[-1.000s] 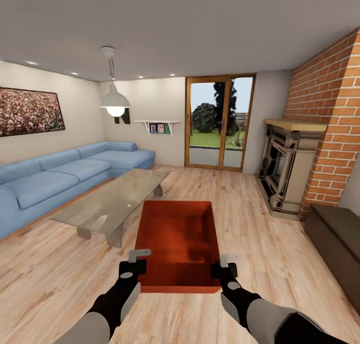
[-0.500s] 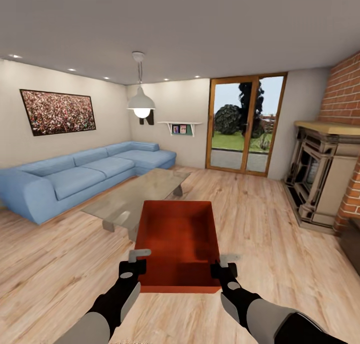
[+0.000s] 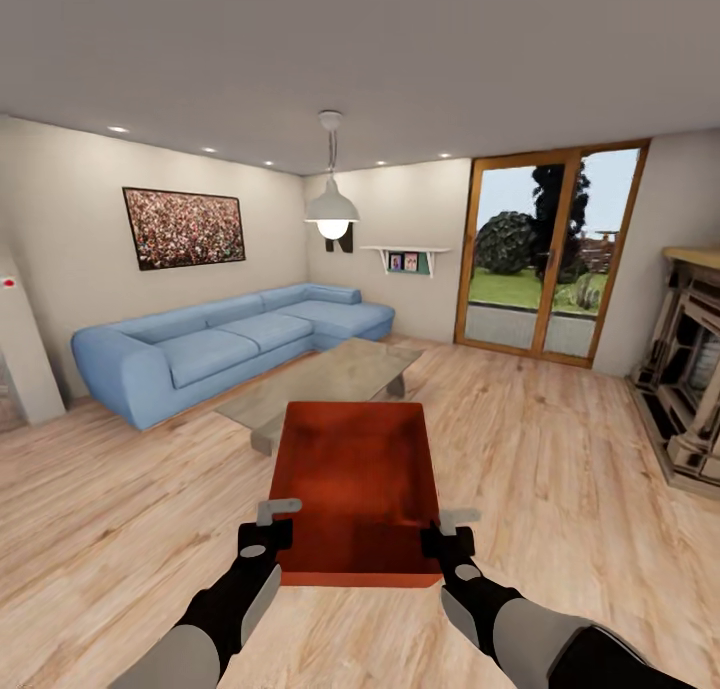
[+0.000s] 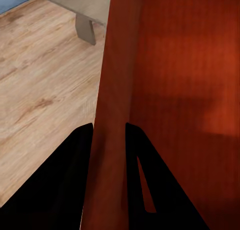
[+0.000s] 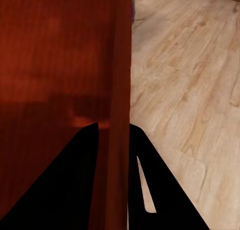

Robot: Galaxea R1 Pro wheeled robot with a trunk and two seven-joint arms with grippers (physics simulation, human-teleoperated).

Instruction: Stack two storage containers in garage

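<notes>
Wood-plank living room floor [image 3: 560,489] lies beneath one storage container [image 3: 355,484]. Wrist views show the left gripper [image 4: 109,135] and right gripper [image 5: 114,132] each clamping a side wall.

Smooth, faintly glossy orange-red storage container [image 3: 355,489]; light wood plank floor [image 3: 560,469]; blue cloth sofa [image 3: 220,344]; glass-topped table [image 3: 335,374].

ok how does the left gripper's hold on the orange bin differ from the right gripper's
The left gripper clamps the storage container's left wall, the right gripper its right wall. In the left wrist view the left fingers straddle a wall with the coffee table beyond; in the right wrist view the right fingers straddle a wall with the wood plank floor beyond. Both grip near the container's near end, one finger inside and one outside, holding it level.
</notes>
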